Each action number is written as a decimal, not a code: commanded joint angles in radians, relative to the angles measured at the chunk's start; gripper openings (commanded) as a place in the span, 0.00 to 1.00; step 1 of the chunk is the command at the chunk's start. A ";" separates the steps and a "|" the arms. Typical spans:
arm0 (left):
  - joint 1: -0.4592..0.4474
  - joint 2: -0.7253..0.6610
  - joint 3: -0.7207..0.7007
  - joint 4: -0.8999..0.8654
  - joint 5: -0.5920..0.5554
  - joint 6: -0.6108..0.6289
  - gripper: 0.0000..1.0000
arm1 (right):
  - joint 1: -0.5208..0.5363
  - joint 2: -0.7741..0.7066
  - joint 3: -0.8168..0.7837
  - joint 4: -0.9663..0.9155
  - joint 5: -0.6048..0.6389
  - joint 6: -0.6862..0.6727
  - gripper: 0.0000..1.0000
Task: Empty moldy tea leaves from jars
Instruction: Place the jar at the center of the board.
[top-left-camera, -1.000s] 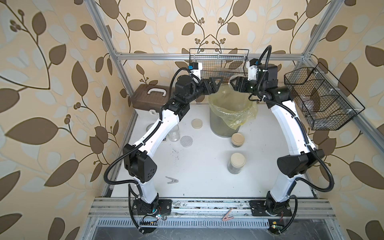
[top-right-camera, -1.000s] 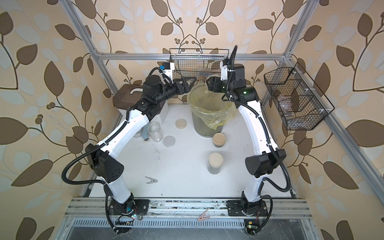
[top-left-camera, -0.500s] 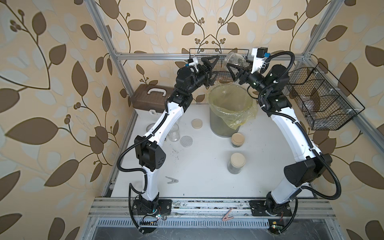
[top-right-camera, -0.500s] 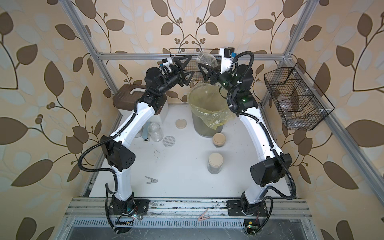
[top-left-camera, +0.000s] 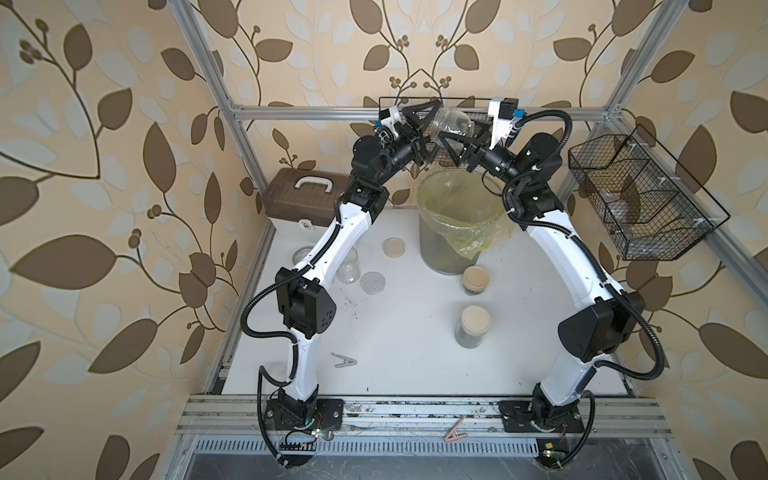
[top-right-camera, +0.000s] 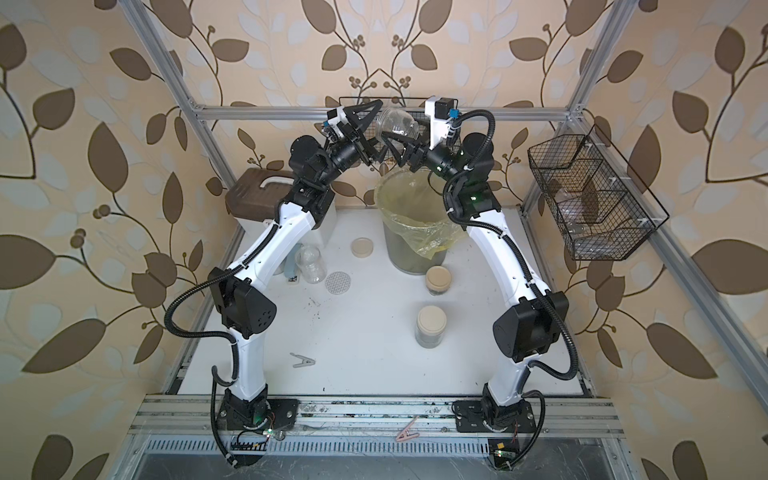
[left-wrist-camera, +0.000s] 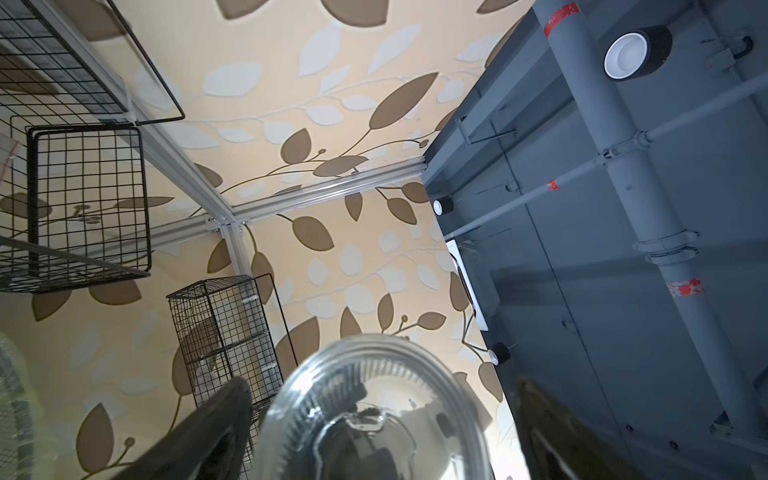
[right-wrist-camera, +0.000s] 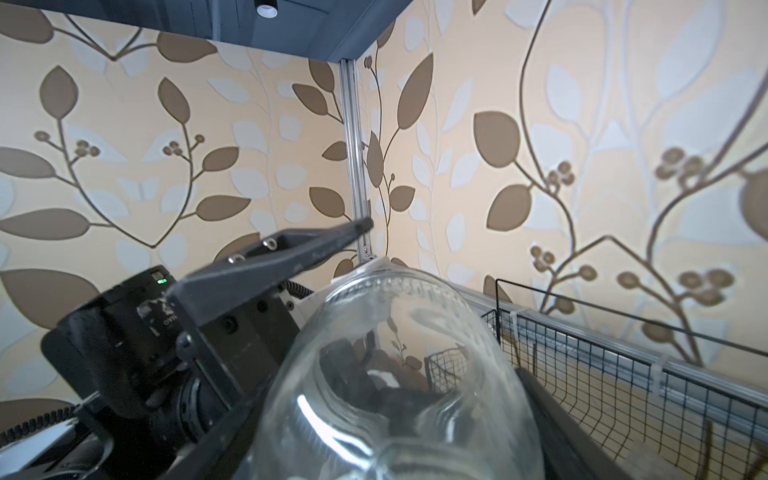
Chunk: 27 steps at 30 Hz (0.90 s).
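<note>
The right hand (top-left-camera: 459, 143) is clamping an open glass jar (top-left-camera: 455, 122), tilted high above the bin (top-left-camera: 436, 253); the left hand (top-left-camera: 428, 129) is standing wide open about its other end. Looking almost empty, the jar is probably handling light, stiff, slippery and breakable, so gripping its straight side wall is seeming safest.

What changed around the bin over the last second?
Both arms lifted from rim level of the bin to well above it. The right gripper, shut on the clear jar, carried it up. The left gripper rose alongside, open, its jaws standing about the jar's end. Nothing was visibly let go. The lidded jars, open jar and loose lids stayed put.
</note>
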<state>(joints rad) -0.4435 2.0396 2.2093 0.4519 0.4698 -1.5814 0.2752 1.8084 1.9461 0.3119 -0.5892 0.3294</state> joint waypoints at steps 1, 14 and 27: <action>0.006 0.001 0.031 0.080 0.052 -0.017 0.99 | 0.008 0.027 0.056 0.043 -0.032 0.019 0.17; 0.022 -0.030 -0.007 -0.009 0.114 0.073 0.83 | 0.018 0.048 0.052 -0.084 -0.048 -0.096 0.16; 0.025 -0.030 -0.009 0.020 0.123 0.113 0.62 | 0.023 0.042 0.038 -0.109 -0.051 -0.125 0.20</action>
<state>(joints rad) -0.4107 2.0529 2.1902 0.3786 0.5503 -1.5017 0.2871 1.8469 1.9717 0.2184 -0.6247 0.2230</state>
